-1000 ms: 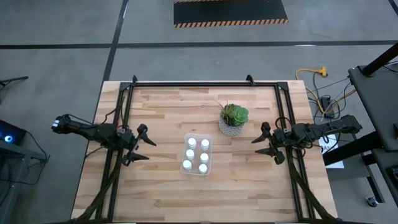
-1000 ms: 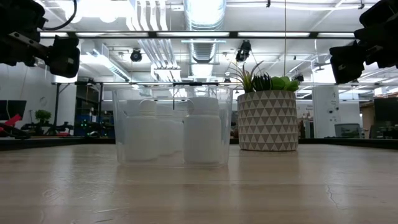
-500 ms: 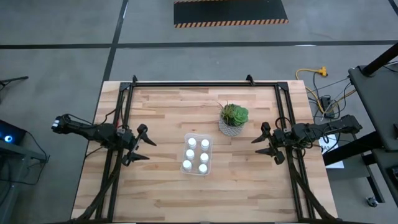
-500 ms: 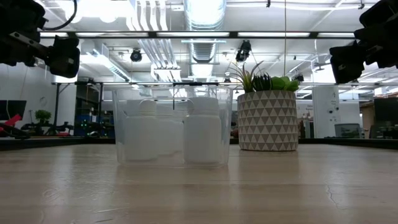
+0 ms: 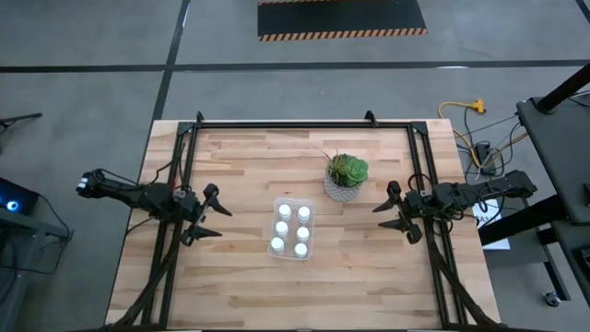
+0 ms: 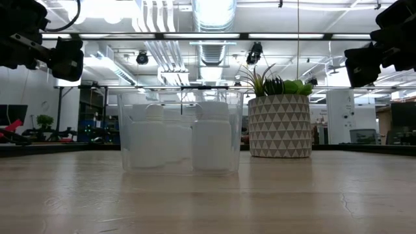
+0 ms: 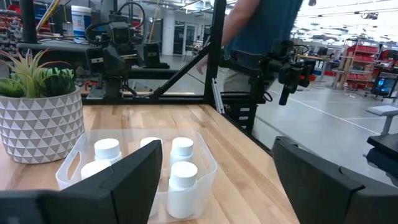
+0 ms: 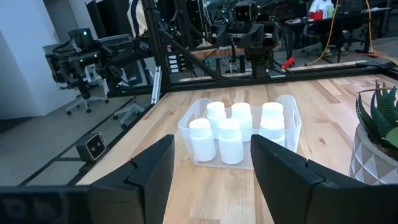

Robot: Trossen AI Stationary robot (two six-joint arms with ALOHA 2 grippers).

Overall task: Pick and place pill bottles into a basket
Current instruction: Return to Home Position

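Observation:
Several white pill bottles (image 5: 291,228) stand upright inside the clear plastic basket (image 5: 308,204), which rests on its base at the middle of the wooden table. Through the basket's wall (image 6: 127,130) the low view shows the bottles (image 6: 211,140). My left gripper (image 5: 221,222) hovers level and open at the table's left side, pointing at the basket (image 7: 71,171) and its bottles (image 7: 182,186). My right gripper (image 5: 380,215) hovers level and open at the right side, its fingers apart with the basket (image 8: 292,118) and bottles (image 8: 230,140) ahead of it. Neither gripper touches anything.
A grey patterned pot with a green succulent (image 5: 347,177) stands just behind and to the right of the basket, near my right gripper. Black frame rails (image 5: 295,124) run along the table's far edge and sides. A person (image 7: 267,31) stands beyond the table's right side.

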